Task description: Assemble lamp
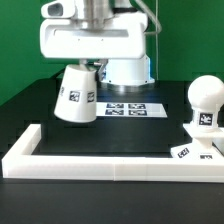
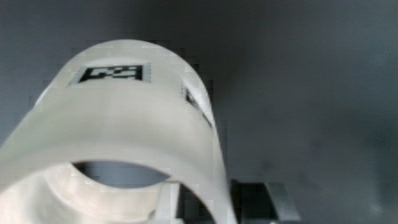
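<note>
The white tapered lamp shade hangs tilted above the black table at the exterior view's left, with a tag on its side. My gripper is shut on the shade's upper rim and holds it off the table. In the wrist view the shade fills the left half of the picture, and one dark finger shows beside its wall. The rounded bulb stands on the flat square base at the exterior view's right.
The marker board lies flat on the table behind the shade. A long white border rail runs along the front and up the exterior view's left side. The arm's white base stands at the back.
</note>
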